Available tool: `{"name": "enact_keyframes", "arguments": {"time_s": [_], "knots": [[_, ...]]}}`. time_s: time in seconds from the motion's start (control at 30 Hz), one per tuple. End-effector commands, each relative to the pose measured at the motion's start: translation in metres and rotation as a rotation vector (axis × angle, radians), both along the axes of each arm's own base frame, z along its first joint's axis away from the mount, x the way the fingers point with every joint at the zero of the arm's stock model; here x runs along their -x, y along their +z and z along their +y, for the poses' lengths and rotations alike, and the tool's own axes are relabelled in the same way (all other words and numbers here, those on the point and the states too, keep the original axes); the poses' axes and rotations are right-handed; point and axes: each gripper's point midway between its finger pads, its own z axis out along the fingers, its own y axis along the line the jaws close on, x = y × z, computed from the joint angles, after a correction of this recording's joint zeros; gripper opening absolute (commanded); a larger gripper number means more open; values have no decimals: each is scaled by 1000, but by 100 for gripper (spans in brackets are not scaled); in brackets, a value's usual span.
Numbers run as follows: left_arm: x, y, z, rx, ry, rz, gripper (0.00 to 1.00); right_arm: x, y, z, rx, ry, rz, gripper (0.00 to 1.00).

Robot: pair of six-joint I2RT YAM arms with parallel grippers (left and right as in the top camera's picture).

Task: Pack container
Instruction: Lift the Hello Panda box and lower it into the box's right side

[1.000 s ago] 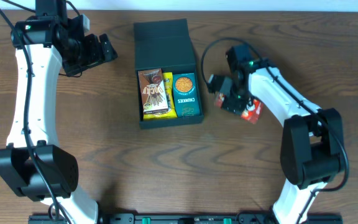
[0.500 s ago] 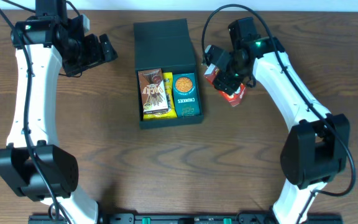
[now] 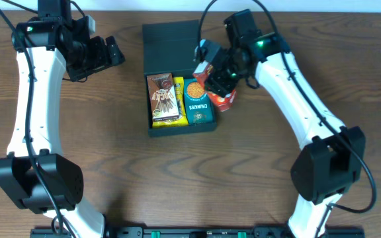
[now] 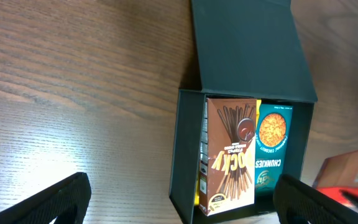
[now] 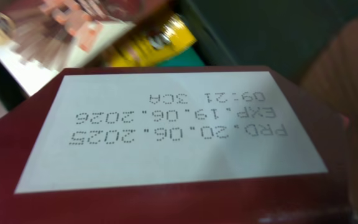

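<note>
Container: dark, shallow, at the centre-rear of the table, lid lying open toward the far edge; holds a brown Pocky box, a yellow packet partly under it, and a teal carton on the right. Right gripper: jaws clamped on a red box, held over the container's right wall, just beside the teal carton. Left gripper: well left of the container, jaws apart, nothing between them.
</note>
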Motion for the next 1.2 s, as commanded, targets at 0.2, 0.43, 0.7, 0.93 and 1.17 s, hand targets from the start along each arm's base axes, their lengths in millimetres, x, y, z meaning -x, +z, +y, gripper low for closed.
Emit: {"name": "enact_keyframes", "arguments": {"time_s": [0.2,0.43,0.7,0.93,1.17], "knots": [[4,-4,31,-7,62,19,95,27,10,57,-113,-40,91,73],[14,-7,52,-1,116,60,95,28,1,65,-142,-226,192,75],[15,-7,52,-3,113,62,95,23,-30,61,-95,-338,264,76],[14,-7,52,-6,106,57,95,22,-38,50,-40,-381,258,79],[14,-7,52,-7,107,56,96,15,-38,44,-22,-388,227,99]]}}
